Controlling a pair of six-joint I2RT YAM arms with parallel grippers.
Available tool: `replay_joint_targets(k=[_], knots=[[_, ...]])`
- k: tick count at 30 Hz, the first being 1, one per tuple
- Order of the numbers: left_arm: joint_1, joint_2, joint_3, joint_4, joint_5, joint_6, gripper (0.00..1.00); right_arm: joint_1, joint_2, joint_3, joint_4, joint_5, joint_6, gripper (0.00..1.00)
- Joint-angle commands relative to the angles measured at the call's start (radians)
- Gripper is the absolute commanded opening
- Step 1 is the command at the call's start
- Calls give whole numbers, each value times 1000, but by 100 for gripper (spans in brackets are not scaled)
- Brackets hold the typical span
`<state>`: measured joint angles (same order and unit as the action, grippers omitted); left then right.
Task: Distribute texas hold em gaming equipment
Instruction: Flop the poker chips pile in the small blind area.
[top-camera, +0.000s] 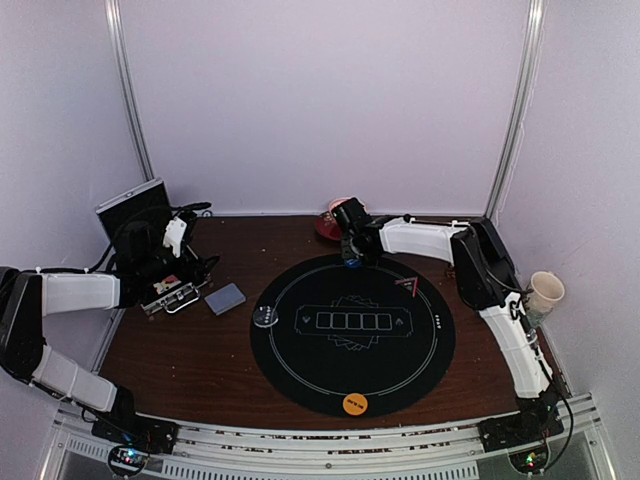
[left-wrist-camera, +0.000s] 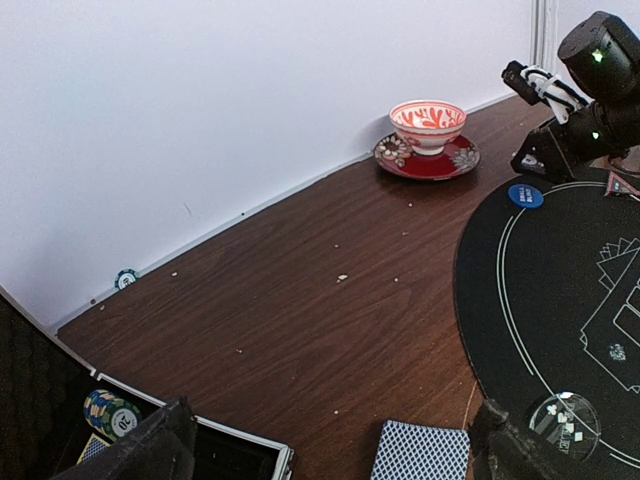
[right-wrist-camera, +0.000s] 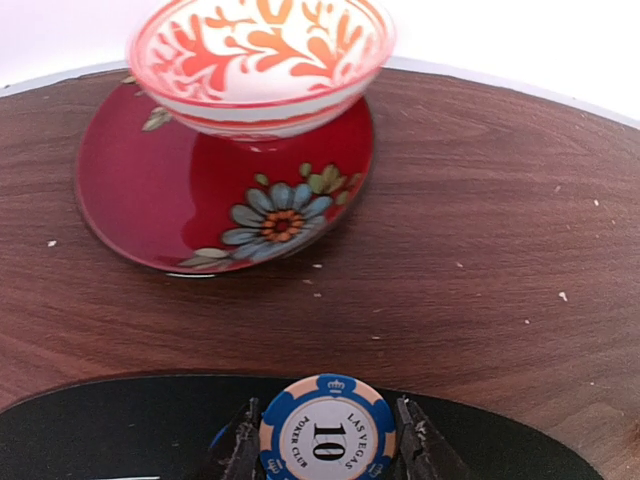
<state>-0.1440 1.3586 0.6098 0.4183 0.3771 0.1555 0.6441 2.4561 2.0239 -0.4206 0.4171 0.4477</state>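
Poker chip, blue and cream, pinched by its edges in the right gripper, fingers narrowed onto it. Held low over the far rim of the black mat, just short of the red saucer and bowl, probably for setting down by the blue marker disc. Readable on its face: "10", "LAS VEGAS", "POKER CLUB". Left gripper spread wide and empty beside the open case and card deck, likely poised for another pick. Print on the discs too small to read.
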Motion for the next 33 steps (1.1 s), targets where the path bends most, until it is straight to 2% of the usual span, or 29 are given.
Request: replay_joint_targets(k=[1, 14, 21, 33], knots=[[0, 8, 21, 37, 5, 10, 98, -31, -7, -66, -5, 21, 27, 35], [-1, 19, 25, 35, 1, 11, 98, -46, -47, -175, 64, -56, 7, 37], [-1, 20, 26, 36, 0, 12, 98, -36, -123, -250, 109, -69, -1, 37], [-1, 16, 25, 34, -3, 12, 98, -19, -126, -236, 97, -76, -31, 38]])
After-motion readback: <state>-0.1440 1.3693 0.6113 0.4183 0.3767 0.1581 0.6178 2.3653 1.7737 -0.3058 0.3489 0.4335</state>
